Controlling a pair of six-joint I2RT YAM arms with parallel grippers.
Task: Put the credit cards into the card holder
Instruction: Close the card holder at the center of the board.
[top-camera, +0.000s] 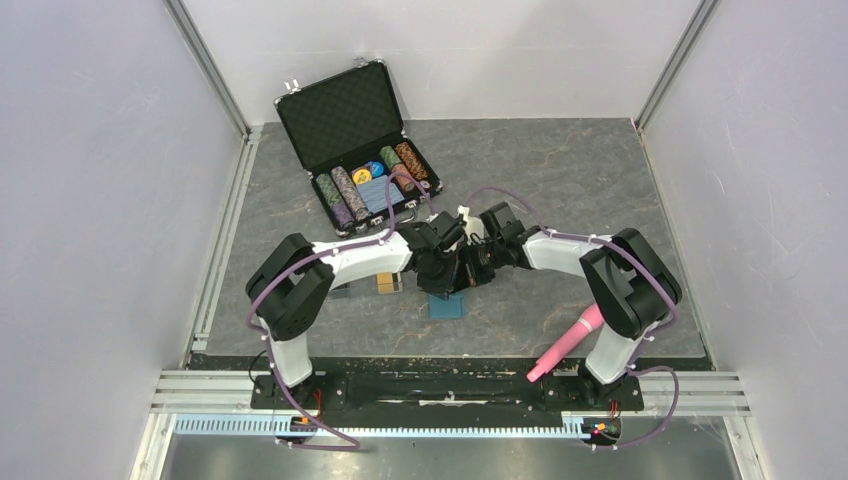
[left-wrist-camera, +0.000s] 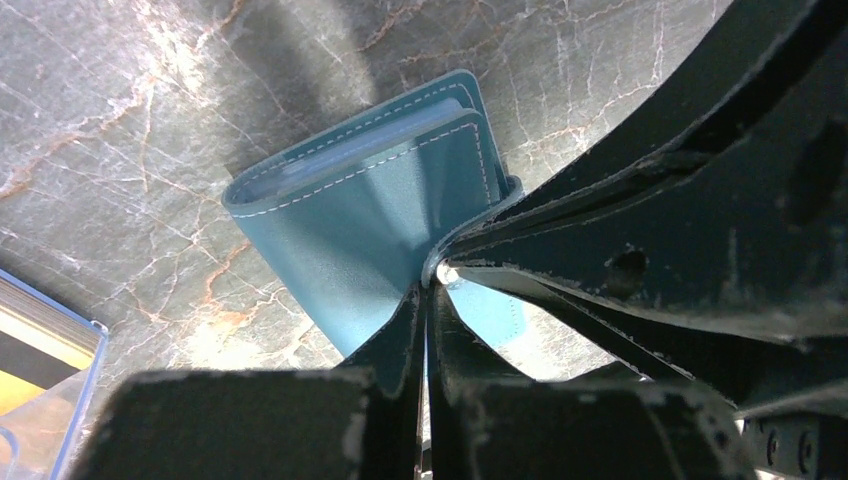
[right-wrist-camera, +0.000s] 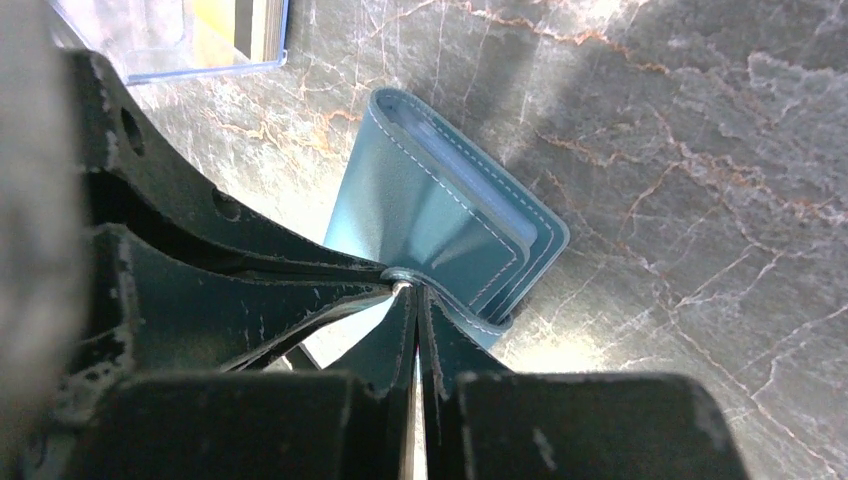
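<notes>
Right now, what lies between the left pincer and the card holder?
Nothing: the left wrist view shows the left pincer shut directly on the teal card holder flap, with the right pincer pinching the same flap.

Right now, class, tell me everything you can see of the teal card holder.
The card holder is a small teal wallet that looks like leather, with pale stitching along its edges and lighter blue layers showing between its covers. It is folded, its covers spreading apart at one end, above the marble-patterned table. The left gripper and the right gripper both pinch its flap edges beside a tiny metal snap.
</notes>
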